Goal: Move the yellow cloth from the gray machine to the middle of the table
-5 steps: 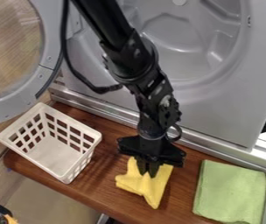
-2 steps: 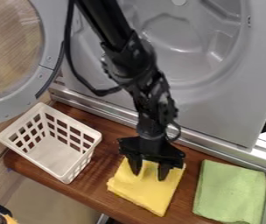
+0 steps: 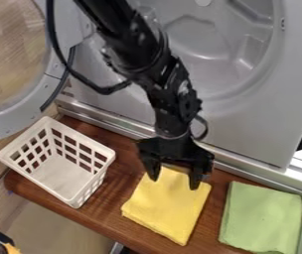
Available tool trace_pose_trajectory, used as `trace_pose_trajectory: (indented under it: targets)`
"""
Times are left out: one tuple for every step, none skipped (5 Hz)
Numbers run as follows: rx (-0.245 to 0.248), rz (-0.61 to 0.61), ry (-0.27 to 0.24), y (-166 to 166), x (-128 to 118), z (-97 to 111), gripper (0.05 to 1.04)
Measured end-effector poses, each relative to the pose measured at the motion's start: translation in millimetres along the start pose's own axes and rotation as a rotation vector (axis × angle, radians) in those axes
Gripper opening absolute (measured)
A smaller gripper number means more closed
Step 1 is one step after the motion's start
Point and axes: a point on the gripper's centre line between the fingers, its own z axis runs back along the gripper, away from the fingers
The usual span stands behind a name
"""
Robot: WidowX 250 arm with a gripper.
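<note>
Progress looks nearly complete to us: the white basket [image 3: 62,177] stands at the left end of the desk [image 3: 117,182], and to its right the yellow cloth [image 3: 170,204] lies spread flat on the wood, out of the gray machine [image 3: 267,121]. It sits between the basket and the green cloth [image 3: 263,216], near enough the middle, we judge. Over its upper edge hangs the gripper [image 3: 174,183], its fingers [image 3: 152,170] wide apart and clamped on nothing. What is left, as we read it, is only to lift the arm clear

As for what we can't make out, at the lower left a dark object is cut off by the edge, and we cannot name it. Farther right, the gripper covers part of the yellow cloth's upper edge, and we can't tell whether the fingertips touch the fabric. The arm also hides some of the machine's opening behind it, and at the far right the green cloth's lower end meets the bottom edge of our view
</note>
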Motion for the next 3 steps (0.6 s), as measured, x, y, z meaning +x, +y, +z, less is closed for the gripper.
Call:
trace_pose_trajectory:
  targets:
    - [0.031, -0.015, 0.008, -1.9, 13.0, 28.2, 1.003]
    - [0.048, -0.029, 0.041, 0.3, 23.8, 51.7, 1.001]
    - [0.078, -0.069, 0.075, 12.7, 37.8, 68.3, 1.001]
